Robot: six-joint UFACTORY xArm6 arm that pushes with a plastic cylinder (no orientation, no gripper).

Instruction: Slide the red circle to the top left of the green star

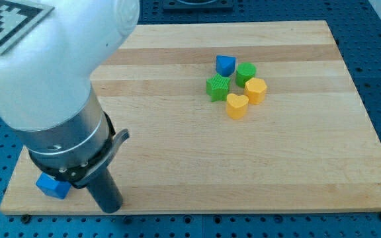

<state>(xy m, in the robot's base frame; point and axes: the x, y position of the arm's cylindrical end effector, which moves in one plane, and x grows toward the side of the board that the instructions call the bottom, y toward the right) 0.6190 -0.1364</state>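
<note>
— So where is the arm (51, 79) standing?

— Low at the view's left, its white body filling the top-left corner; the grey collar below it leans toward the view's bottom; the dark rod (106, 188) juts down to the worktop (243, 172); the tip (112, 208) sits near the bottom-left edge.

— Is the hand holding anything?

— No jaws on it, just the rod, so nothing is clasped; a blue block (52, 186) lies just beside the rod, to the view's left, partly hidden under the collar.

— And the red circle?

— I cannot see it anywhere; the green star (217, 86) sits well apart from the tip, toward the view's top right, clustered with a blue block (225, 64), a green block (246, 73), a yellow block (255, 90) and a yellow heart (237, 105).
</note>
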